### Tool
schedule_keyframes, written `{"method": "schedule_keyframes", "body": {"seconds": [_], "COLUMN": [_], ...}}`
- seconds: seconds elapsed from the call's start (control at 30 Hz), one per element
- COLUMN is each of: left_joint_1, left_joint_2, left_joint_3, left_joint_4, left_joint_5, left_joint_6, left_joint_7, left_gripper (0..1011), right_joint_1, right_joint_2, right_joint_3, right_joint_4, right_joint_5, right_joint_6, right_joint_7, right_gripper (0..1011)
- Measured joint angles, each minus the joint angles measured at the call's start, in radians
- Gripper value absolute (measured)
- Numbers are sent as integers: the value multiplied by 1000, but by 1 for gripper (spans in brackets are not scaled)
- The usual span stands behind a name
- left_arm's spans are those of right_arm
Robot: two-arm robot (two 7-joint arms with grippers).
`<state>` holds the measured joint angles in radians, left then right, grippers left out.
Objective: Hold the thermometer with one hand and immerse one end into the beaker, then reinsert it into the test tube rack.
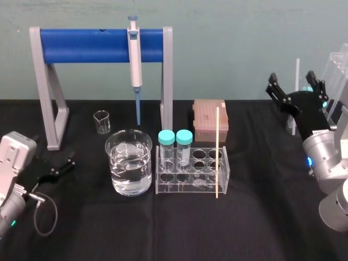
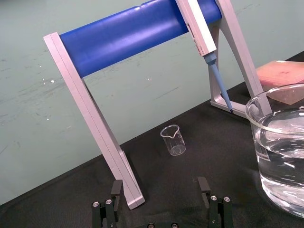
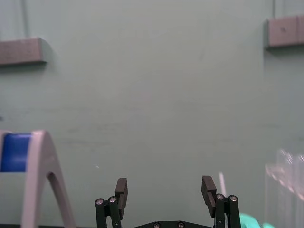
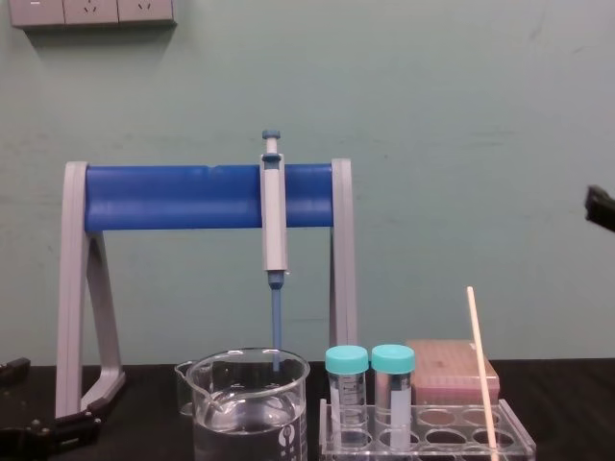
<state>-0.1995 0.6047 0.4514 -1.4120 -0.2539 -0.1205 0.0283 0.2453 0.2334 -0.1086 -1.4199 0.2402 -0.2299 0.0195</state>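
Cream-white thermometer (image 1: 217, 152) leaned at the right end of the test tube rack (image 1: 193, 175); your right tool (image 1: 292, 81), released and raised well apart, needed to pinch its upper stem and lift straight; left tool (image 1: 54, 155) hung released.

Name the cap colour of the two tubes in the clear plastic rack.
Teal round caps; head view shows them best.

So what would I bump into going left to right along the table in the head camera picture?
Black two-finger left gripper → small clear glass beaker → large clear glass beaker of water → two teal-capped clear tubes → thin cream-white thermometer rod → black right gripper.
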Motion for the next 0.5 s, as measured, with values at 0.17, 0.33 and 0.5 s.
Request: {"method": "schedule_keyframes", "body": {"seconds": [0.17,0.33,0.5], "left_joint_1": [0,0,0], "left_joint_2": [0,0,0], "left_joint_3": [0,0,0], "left_joint_4": [0,0,0], "left_joint_5": [0,0,0], "left_joint_6": [0,0,0], "left_joint_7": [0,0,0], "left_gripper": [1004,1004,1004], "right_joint_1": [18,46,78], "right_joint_2": [-13,-18,-30], "right_joint_3": [13,2,-11], "right_joint_4": [71,137,191], "right_joint_5": [24,25,7], "right_joint_6": [6,60,143], "right_joint_7": [31,67,74], "right_gripper": [1000,1000,1000]}}
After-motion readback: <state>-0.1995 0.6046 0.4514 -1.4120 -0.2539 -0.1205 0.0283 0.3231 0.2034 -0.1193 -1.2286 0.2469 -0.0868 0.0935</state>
